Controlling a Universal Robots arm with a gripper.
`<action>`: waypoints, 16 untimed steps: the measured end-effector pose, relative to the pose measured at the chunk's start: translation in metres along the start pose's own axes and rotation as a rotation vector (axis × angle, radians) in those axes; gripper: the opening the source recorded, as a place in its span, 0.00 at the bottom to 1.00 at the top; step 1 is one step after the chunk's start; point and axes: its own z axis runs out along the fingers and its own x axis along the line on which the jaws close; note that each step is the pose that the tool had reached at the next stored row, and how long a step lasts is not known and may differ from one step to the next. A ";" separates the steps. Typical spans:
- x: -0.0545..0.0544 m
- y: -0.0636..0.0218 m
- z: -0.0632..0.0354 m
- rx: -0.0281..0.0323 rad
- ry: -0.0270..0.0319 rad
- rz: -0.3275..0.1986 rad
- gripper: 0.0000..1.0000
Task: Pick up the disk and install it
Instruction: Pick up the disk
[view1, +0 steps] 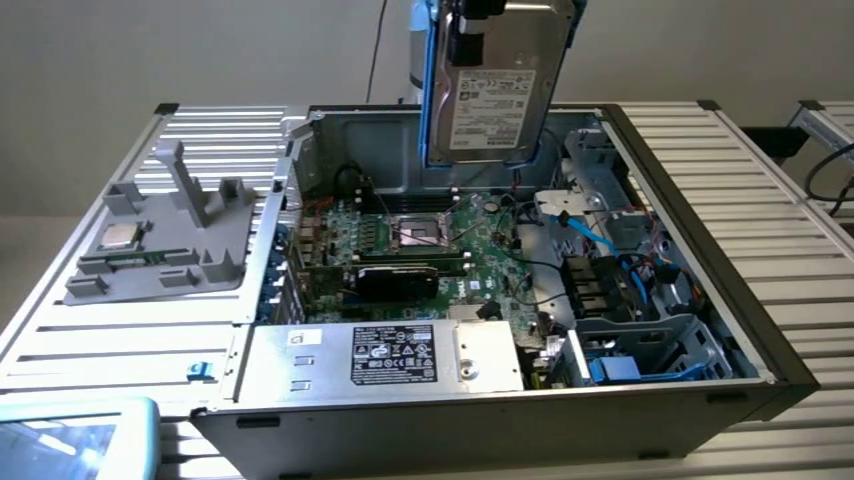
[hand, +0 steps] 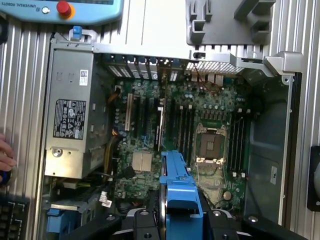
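The disk is a silver-grey hard drive with a white label, clipped in a bright blue frame. It hangs upright in the air above the back of the open computer case, over the motherboard. My gripper is shut on its upper end, and the fingers are partly cut off by the frame edge. In the wrist view the blue frame end of the disk sticks out between my gripper's black fingers, above the processor socket.
A grey power supply box with a black label fills the case's near corner. The drive bay with blue parts lies at the exterior view's right. A grey fixture holding a small processor chip sits left. A teach pendant and a person's hand lie nearby.
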 end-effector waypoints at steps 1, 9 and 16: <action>0.000 0.0000 0.0000 0.0002 0.0002 0.000 0.37; 0.000 -0.0003 0.0000 0.0006 0.0003 0.000 0.37; 0.007 -0.0182 -0.0004 0.0006 0.0003 0.000 0.37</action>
